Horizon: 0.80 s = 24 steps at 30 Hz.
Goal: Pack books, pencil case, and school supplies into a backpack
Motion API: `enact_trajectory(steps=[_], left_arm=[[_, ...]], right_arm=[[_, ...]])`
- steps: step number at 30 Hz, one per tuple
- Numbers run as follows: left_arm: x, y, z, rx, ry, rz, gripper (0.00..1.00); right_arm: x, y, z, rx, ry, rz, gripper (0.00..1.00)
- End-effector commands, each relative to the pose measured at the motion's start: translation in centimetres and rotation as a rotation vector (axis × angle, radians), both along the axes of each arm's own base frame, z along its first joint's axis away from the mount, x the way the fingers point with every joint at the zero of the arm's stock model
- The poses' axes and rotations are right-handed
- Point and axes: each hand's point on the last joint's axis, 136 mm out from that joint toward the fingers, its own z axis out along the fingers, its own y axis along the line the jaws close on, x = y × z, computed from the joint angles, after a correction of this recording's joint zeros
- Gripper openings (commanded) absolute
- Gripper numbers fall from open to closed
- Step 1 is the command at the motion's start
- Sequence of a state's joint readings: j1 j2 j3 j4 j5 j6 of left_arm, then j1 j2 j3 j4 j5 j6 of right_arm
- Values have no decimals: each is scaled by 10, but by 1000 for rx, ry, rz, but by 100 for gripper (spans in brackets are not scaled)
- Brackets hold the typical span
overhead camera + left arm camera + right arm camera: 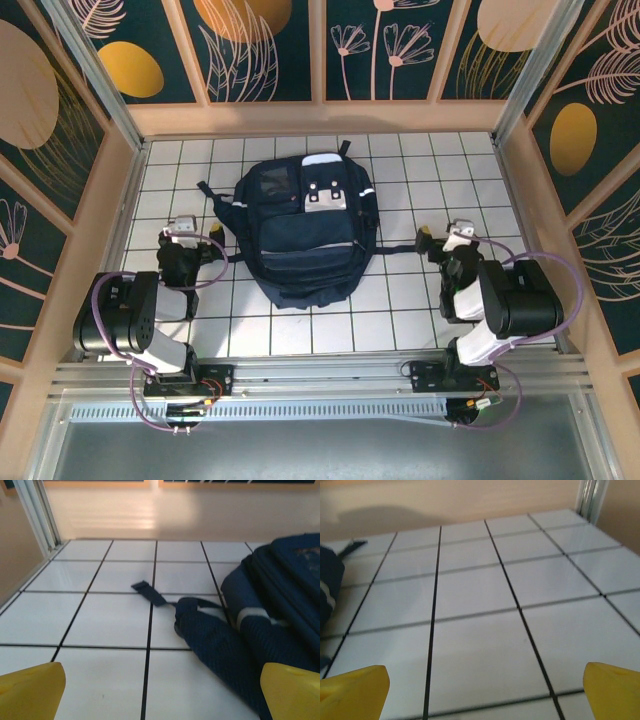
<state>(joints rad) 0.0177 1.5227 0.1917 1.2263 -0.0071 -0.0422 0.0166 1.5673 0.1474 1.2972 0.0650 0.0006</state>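
The dark navy backpack (305, 235) lies flat in the middle of the white tiled floor, its white-grey patches toward the back wall. My left gripper (186, 230) rests low to its left, jaws open and holding nothing. In the left wrist view the backpack (280, 605) bulges at the right, a padded strap (210, 635) running toward my left gripper (160, 695). My right gripper (446, 235) sits to the backpack's right, also open with nothing between its fingers. The right wrist view has the backpack's edge (327, 590) at far left, beyond my right gripper (482, 692). Books, pencil case and school supplies are out of view.
Wooden walls close off the tiled floor (420, 170) at the back and both sides. A thin black strap end (149, 593) lies loose left of the backpack, and another strap (395, 248) trails toward the right arm. A metal post (590, 497) stands in the far right corner.
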Motion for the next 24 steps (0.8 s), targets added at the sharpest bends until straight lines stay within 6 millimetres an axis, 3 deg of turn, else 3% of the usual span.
enact_trajectory(steps=[1,24], left_arm=[[11,-3,30,-13,-109,-18,99],[13,5,29,-26,-96,30,99]], right_arm=[[16,-18,35,39,-122,-65,99],[19,-14,34,24,-110,-45,99]])
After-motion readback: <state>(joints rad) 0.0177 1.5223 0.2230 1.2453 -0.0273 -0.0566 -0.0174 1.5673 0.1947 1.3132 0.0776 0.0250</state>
